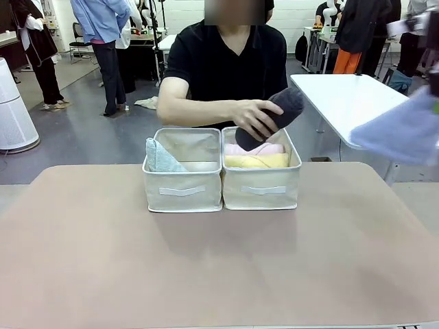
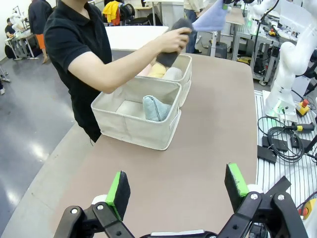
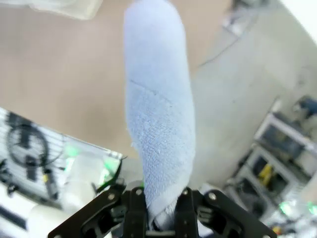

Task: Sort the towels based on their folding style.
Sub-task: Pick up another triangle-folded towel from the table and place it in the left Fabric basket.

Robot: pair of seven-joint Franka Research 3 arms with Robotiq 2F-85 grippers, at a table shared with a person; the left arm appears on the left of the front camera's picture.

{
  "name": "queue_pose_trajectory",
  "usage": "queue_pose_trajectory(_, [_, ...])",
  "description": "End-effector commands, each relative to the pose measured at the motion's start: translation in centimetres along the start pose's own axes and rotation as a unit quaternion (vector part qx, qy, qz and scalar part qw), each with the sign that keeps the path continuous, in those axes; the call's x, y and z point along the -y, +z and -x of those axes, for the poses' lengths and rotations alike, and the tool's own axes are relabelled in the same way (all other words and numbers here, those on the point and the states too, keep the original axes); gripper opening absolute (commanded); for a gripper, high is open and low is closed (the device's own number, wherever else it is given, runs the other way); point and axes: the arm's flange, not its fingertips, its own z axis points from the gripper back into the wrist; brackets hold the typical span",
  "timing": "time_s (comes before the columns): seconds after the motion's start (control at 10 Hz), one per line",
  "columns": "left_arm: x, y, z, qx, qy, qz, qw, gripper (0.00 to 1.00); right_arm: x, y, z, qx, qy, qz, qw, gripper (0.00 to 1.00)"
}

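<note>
Two cream bins stand side by side mid-table. The left bin holds a pale grey-green cone towel. In the right bin lie a pink roll and a yellow roll, with a pale roll beside them. A person's hand holds a dark grey roll just above the right bin. My right gripper is shut on a periwinkle blue towel, raised in the air at the table's right. My left gripper hangs open over bare tabletop.
The brown table has free room in front of the bins. A white table stands behind on the right. The right arm's base and cables sit beside the table edge. People stand farther back.
</note>
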Motion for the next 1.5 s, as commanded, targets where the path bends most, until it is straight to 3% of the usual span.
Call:
queue_pose_trajectory(0.0, [0.0, 0.0, -0.1, 0.011, -0.007, -0.001, 1.0, 1.0, 2.8, 1.1, 6.0, 0.017, -0.056, 0.004, 0.998, 0.17])
queue_pose_trajectory(0.7, [0.0, 0.0, -0.1, 0.011, -0.007, -0.001, 1.0, 1.0, 3.2, 1.2, 6.8, 0.015, -0.05, -0.002, 0.999, 0.17])
queue_pose_trajectory(1.4, [0.0, 0.0, -0.1, 0.011, -0.007, -0.001, 1.0, 1.0, 1.3, 1.3, 5.5, 0.001, -0.027, 0.007, 1.0, 0.17])
